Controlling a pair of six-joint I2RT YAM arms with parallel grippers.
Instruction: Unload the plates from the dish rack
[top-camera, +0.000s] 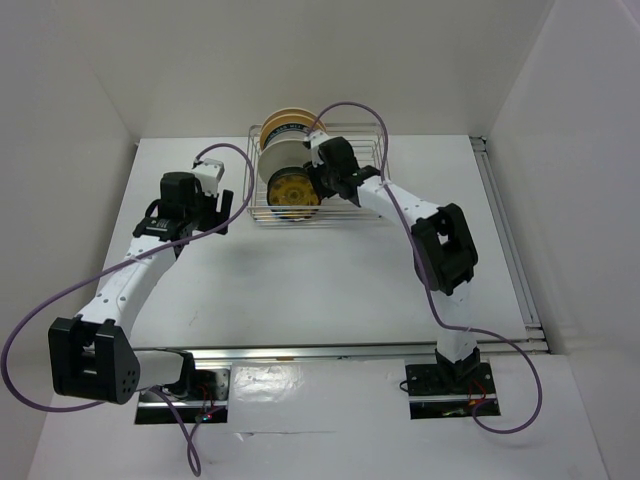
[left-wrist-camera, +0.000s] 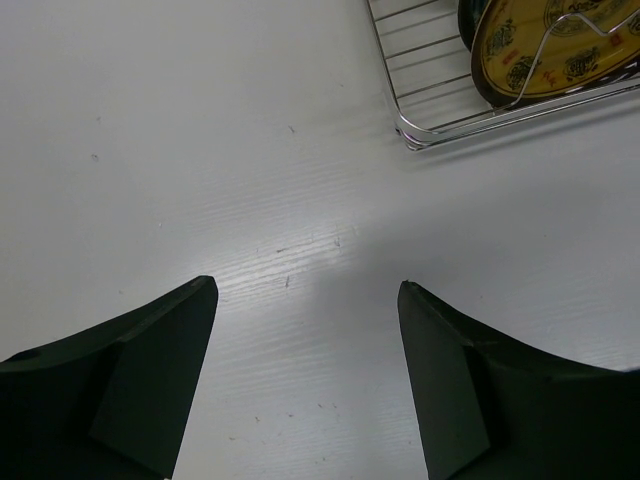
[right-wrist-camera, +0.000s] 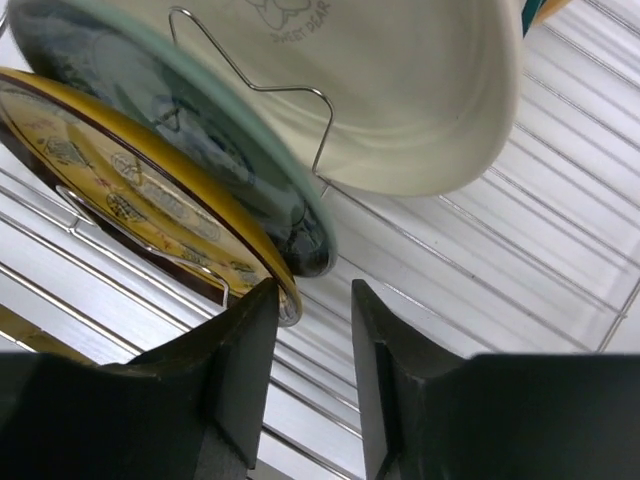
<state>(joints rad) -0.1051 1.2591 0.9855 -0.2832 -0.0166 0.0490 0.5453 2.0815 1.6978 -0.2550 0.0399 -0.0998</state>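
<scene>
The dish rack (top-camera: 365, 150) stands at the back middle of the table. In it stand upright a gold-patterned plate (top-camera: 293, 192) in front, a large cream plate (top-camera: 283, 157) and a tan plate (top-camera: 285, 122) behind. My right gripper (top-camera: 322, 182) is inside the rack at the plates' right edge. In the right wrist view it (right-wrist-camera: 313, 295) is open with a narrow gap, and the gold plate's (right-wrist-camera: 120, 195) rim touches the left fingertip. A blue-patterned plate (right-wrist-camera: 200, 150) and the cream plate (right-wrist-camera: 400, 90) stand behind, over the rack wires (right-wrist-camera: 520, 230). My left gripper (left-wrist-camera: 308, 285) is open and empty over bare table, left of the rack (left-wrist-camera: 420, 130).
White walls close the table at the back, left and right. A metal rail (top-camera: 508, 240) runs along the right edge and another (top-camera: 340, 350) along the front by the arm bases. The left arm (top-camera: 185, 205) is left of the rack.
</scene>
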